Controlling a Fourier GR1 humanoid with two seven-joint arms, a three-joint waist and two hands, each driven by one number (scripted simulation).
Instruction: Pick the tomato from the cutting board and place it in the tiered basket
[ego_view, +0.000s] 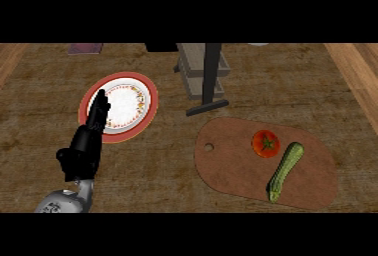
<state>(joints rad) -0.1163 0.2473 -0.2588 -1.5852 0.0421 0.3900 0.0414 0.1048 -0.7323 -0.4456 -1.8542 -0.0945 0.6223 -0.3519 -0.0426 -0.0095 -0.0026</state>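
Note:
A red tomato (265, 143) with a green stalk lies on the brown cutting board (236, 170) at the right of the counter. Beside it on the board lies a long green zucchini (284, 171). The tiered basket (201, 70) stands at the back middle, a grey frame with a black post. My left hand (87, 145) reaches up at the left with straight fingers, their tips over a plate, far from the tomato. It holds nothing. My right hand does not show.
A white plate (129, 102) with a red rim sits at the left behind my left hand. A dark flat object (85, 48) lies at the back left. Wooden edges run along both sides of the counter.

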